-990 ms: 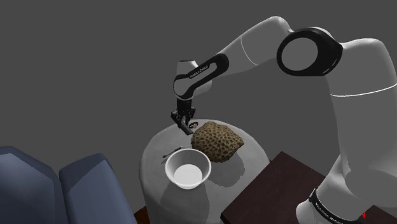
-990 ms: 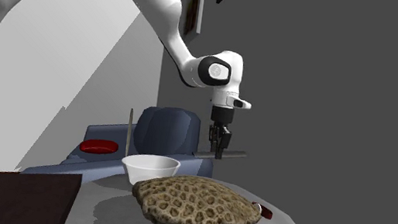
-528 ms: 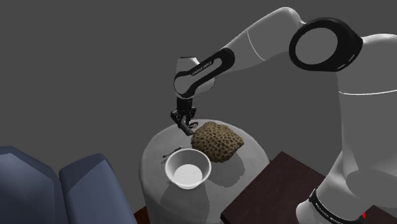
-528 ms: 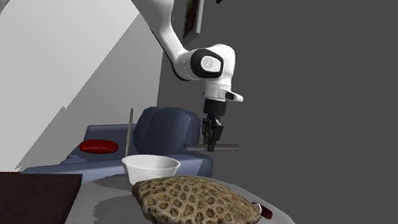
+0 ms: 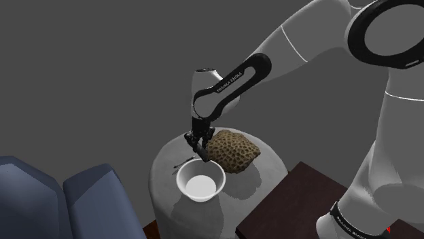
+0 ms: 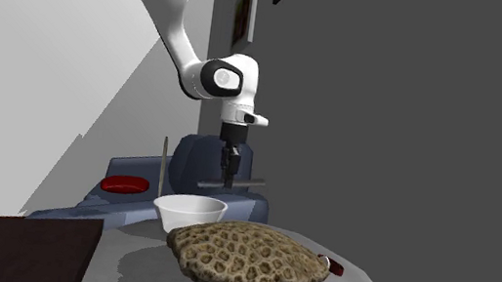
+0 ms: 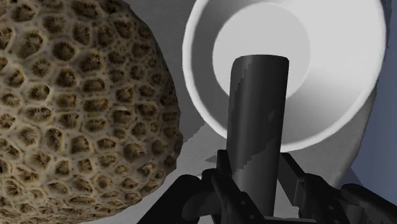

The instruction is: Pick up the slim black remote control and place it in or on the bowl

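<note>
My gripper (image 5: 198,142) is shut on a slim dark remote (image 5: 206,156) and holds it in the air. In the wrist view the remote (image 7: 257,127) sticks out from between the fingers (image 7: 224,175) and points over the white bowl (image 7: 286,70). From the shoulder view the bowl (image 5: 200,180) stands on the round grey table (image 5: 265,170), just below and in front of the gripper. The second exterior view has the gripper (image 6: 230,167) above and behind the bowl (image 6: 189,213), with the remote (image 6: 246,181) lying level in its grip.
A brown, pitted coral-like lump (image 5: 233,151) lies on the table right beside the bowl and the gripper. A thin dark stick (image 5: 182,163) rests by the bowl's far side. A blue sofa (image 5: 61,197) and a dark side table (image 5: 292,204) flank the round table.
The arm has carried the held remote from beyond the lump toward the bowl: lower in the shoulder view, leftward in the second exterior view. The grip stayed shut.
</note>
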